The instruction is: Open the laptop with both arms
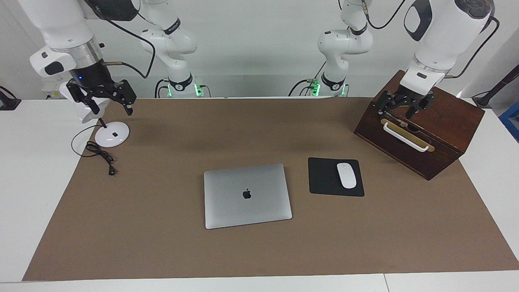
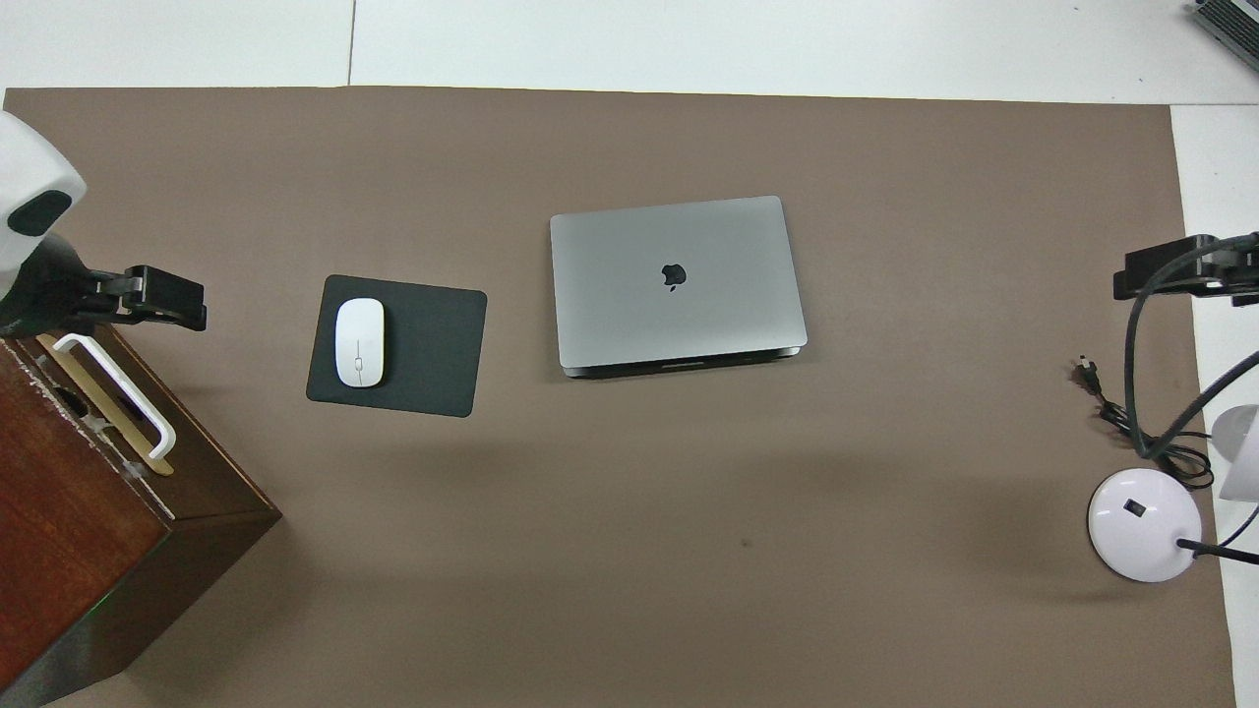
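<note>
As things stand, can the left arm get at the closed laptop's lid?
Probably yes. The left gripper hangs open over the wooden box; only the flat mouse pad and mouse lie between it and the laptop.

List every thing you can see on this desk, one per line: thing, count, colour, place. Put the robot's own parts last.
laptop: one, silver-grey, lid shut, mid-mat
mouse pad: one, black, beside the laptop toward the left arm's end
mouse: one, white, on the mouse pad
wooden box: one, dark brown with a white handle, at the left arm's end
desk lamp: one, white round base with a black cord, at the right arm's end
mat: one, brown, covering the white table
left gripper: one, black, open, over the wooden box
right gripper: one, black, open, over the desk lamp
</note>
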Tool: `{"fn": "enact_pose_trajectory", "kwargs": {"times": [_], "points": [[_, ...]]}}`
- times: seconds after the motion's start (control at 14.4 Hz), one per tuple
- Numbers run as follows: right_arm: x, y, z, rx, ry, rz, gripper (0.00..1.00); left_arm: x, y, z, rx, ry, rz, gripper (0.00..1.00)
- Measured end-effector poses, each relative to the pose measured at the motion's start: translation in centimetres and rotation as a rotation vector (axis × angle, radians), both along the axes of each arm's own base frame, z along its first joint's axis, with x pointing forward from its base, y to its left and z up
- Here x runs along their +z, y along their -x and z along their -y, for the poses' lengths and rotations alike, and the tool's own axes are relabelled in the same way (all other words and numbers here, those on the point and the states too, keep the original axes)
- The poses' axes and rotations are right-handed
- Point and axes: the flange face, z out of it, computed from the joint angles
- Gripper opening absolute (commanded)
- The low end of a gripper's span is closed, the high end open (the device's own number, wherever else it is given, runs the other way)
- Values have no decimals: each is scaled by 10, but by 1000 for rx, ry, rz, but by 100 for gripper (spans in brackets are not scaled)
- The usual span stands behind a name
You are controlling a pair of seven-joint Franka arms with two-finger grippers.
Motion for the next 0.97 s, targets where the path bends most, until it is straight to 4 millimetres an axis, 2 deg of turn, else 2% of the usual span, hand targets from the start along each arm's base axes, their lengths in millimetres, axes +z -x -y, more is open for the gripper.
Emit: {"fn": "enact_pose_trajectory", "kwargs": {"times": [0.97], "points": [[0,0,2,-3,0,0,100,-5,-4,-5,2,0,-8,100]]}}
